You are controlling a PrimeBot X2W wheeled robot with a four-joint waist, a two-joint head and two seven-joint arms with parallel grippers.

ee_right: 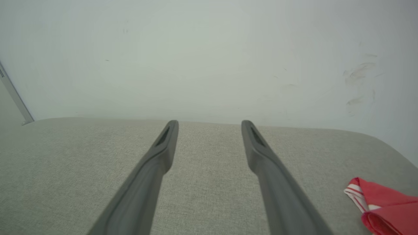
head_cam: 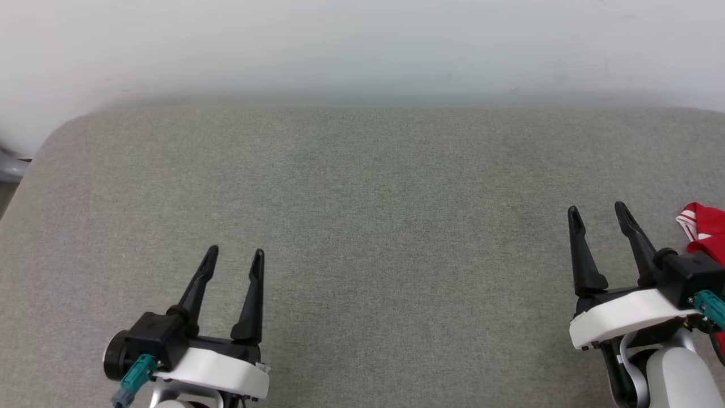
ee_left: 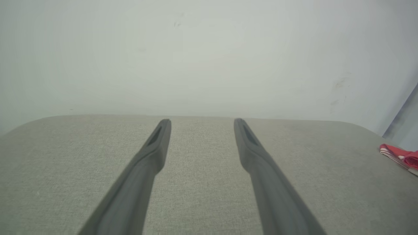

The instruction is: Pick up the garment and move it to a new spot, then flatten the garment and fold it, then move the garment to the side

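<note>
The garment lies at the far right of the grey padded table, just beside the right gripper and well apart from the left gripper. Only a red corner with striped trim is visible. Both grippers hover with fingers spread, holding nothing. If picking up is the step in hand, the right arm likely needs to swing outward and pinch a thick fold, not the thin trim, with the waist turning so the whole shirt comes into the head view

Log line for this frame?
left end effector: open, empty | right end effector: open, empty | garment: far right on table, not held
</note>
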